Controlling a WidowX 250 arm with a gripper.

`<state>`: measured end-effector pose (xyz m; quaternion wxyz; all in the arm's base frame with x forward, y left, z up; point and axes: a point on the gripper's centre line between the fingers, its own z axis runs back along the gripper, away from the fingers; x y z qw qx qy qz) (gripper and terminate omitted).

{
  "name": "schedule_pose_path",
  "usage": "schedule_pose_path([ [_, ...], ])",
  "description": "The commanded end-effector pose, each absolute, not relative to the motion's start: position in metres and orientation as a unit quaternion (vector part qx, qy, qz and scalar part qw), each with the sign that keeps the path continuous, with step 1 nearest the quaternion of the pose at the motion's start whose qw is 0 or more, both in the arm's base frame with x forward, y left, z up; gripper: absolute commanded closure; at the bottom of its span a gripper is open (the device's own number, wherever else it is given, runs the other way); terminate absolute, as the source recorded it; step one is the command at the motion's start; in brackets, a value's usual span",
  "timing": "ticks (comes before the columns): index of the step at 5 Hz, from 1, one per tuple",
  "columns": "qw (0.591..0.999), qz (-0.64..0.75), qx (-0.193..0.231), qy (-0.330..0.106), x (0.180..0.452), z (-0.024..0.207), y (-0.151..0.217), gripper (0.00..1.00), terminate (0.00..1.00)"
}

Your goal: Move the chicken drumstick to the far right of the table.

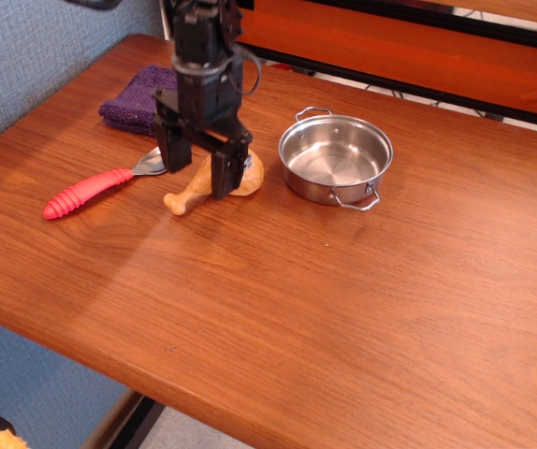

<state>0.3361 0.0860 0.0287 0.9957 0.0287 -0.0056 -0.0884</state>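
The tan-orange chicken drumstick (196, 190) lies on the reddish-brown table (362, 299) at the left of centre, its pale bone end pointing to the front left. My black gripper (196, 173) is open and straddles the drumstick, one finger on its left side and one on its right. The fingers hide part of the meat end. I cannot tell whether the fingers touch it.
A steel pot (335, 159) with two handles stands just right of the drumstick. A red-handled spoon (100, 185) lies to its left. A purple cloth (145, 98) lies at the back left. An orange and black frame runs along the far edge.
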Motion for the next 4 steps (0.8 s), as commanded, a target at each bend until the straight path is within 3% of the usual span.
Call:
schedule_pose_path([
  [1, 0.992, -0.124, 0.025, 0.004, 0.3333, 0.0157, 0.0827, 0.0, 0.0],
  [2, 0.991, -0.133, 0.028, 0.008, 0.3353, 0.0112, 0.0791, 0.0, 0.0],
  [3, 0.99, -0.138, 0.019, -0.01, 0.3333, 0.0097, 0.081, 1.0, 0.0],
  [4, 0.99, -0.141, 0.014, -0.013, 0.3306, 0.0159, 0.0797, 1.0, 0.0],
])
